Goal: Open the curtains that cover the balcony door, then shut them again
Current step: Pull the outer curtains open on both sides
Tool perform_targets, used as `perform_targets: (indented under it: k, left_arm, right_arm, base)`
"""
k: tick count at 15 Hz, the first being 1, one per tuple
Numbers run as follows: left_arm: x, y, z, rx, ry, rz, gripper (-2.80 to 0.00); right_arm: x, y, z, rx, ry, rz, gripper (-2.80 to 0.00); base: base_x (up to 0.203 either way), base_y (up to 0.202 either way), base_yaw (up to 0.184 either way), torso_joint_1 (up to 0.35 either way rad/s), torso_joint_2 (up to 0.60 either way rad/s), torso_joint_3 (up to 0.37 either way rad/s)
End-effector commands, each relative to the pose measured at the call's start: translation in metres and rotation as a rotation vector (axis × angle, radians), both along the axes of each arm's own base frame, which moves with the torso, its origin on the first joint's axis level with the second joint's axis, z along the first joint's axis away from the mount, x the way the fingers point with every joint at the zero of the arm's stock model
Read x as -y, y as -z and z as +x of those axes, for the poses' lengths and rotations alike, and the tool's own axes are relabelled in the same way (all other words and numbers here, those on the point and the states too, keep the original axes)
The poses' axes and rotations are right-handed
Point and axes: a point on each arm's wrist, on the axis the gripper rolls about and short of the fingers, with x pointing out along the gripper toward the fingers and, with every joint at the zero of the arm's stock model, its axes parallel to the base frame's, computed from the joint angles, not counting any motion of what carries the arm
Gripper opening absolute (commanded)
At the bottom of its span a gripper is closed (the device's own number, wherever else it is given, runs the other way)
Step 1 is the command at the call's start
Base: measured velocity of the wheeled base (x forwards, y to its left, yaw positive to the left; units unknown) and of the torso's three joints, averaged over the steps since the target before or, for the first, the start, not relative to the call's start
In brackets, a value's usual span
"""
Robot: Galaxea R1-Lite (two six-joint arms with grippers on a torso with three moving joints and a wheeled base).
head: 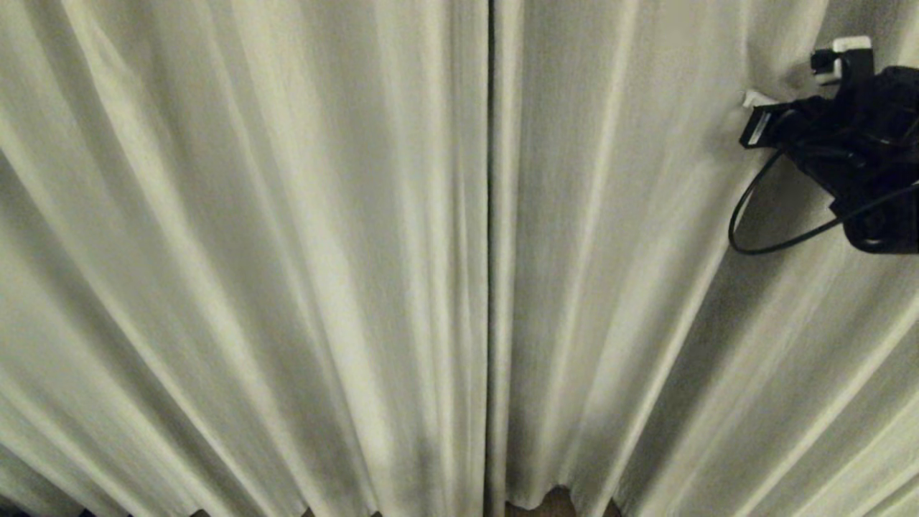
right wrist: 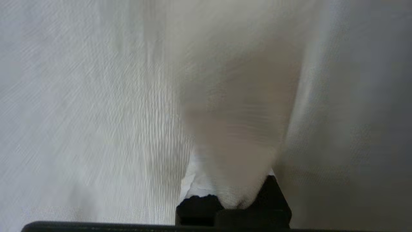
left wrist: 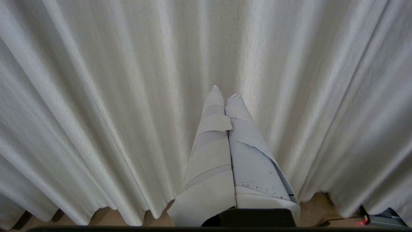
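Curtains [head: 287, 251] are covering everything behind them; only a dark slit is showing at centre. Right gripper [head: 754, 100] fingertips are sinking into a fold at upper right, arm running off the frame's right edge. Right wrist view is blurring close-up fabric.

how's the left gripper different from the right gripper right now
The left gripper is shut on nothing, its pale fingers pressed together and pointing at the curtains without gripping them; the right gripper is shut on a fold of the curtains. In the head view the right gripper shows up high on the right-hand panel, while the left gripper is out of that view. Both face the same cream fabric, which hangs closed.
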Motion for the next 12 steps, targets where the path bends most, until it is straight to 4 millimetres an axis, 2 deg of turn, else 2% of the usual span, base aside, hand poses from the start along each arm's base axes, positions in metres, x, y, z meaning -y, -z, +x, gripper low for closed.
perform_targets:
  k: [1, 3, 7, 12]
  left_arm:
    - [0.000, 0.000, 0.000, 0.001, -0.001, 0.000, -2.80]
    - [0.000, 0.000, 0.000, 0.001, 0.001, 0.000, -2.80]
    - [0.000, 0.000, 0.000, 0.001, 0.000, 0.000, -2.80]
    - [0.000, 0.000, 0.000, 0.001, -0.001, 0.000, -2.80]
  right_arm:
    - [0.018, -0.018, -0.016, 0.047, 0.051, -0.007, -2.80]
    - [0.042, -0.025, -0.026, 0.063, 0.113, -0.011, -2.80]
    - [0.115, -0.031, -0.053, 0.073, 0.302, -0.015, -2.80]
    - [0.207, -0.011, -0.080, 0.062, 0.497, -0.003, -2.80]
  base:
    - [0.000, 0.000, 0.000, 0.000, 0.00, 0.000]
    - [0.000, 0.000, 0.000, 0.000, 0.00, 0.000]
    - [0.000, 0.000, 0.000, 0.000, 0.00, 0.000]
    - [0.000, 0.000, 0.000, 0.000, 0.00, 0.000]
